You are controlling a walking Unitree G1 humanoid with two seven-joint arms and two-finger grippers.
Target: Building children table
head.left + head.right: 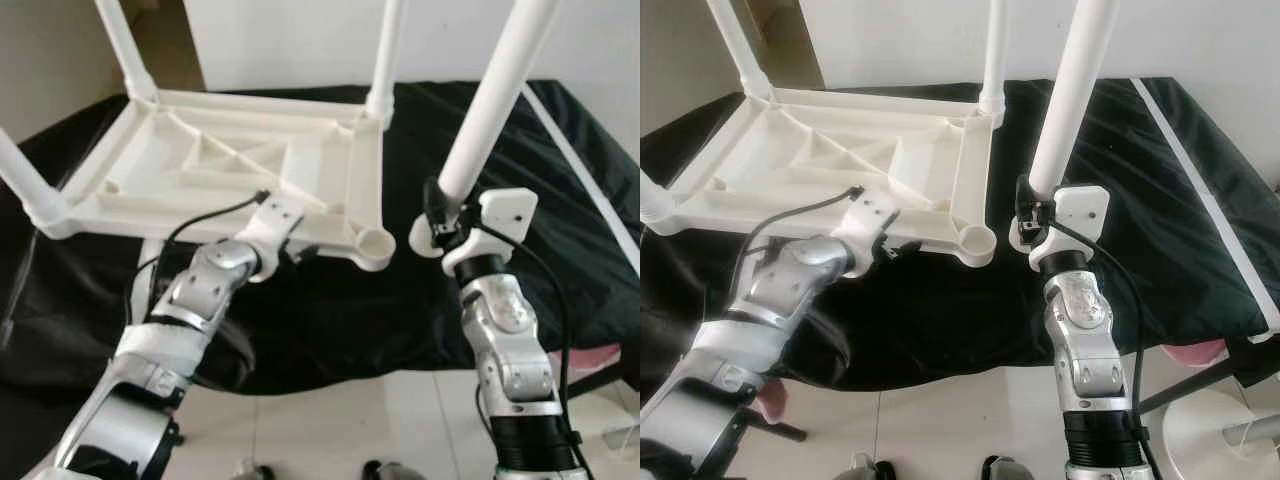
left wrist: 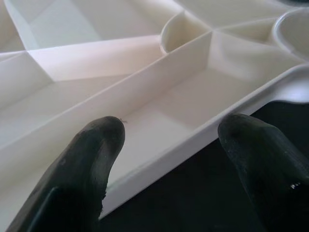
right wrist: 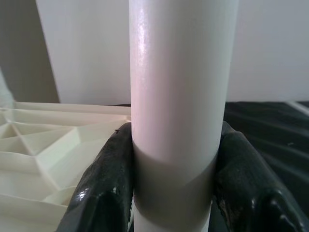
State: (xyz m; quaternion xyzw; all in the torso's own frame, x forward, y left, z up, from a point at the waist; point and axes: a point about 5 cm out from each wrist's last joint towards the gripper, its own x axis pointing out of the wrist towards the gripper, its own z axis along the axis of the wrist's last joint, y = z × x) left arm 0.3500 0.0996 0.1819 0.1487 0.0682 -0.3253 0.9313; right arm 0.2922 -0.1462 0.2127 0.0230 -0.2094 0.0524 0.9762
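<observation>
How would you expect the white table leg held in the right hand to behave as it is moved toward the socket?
The table leg looks stiff, likely a light hollow tube. Its glossy round surface might slip or twist between the right hand fingers. Gripped near its lower end, its tall top may tend to tilt.

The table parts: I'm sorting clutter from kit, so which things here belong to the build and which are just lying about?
Belongs to the job:
- upturned white tabletop, three legs already in
- loose table leg, held by the right gripper
- empty corner socket
- left gripper, open over the tabletop's edge

Just lying about:
- black cloth underneath
- pink object on the floor
</observation>
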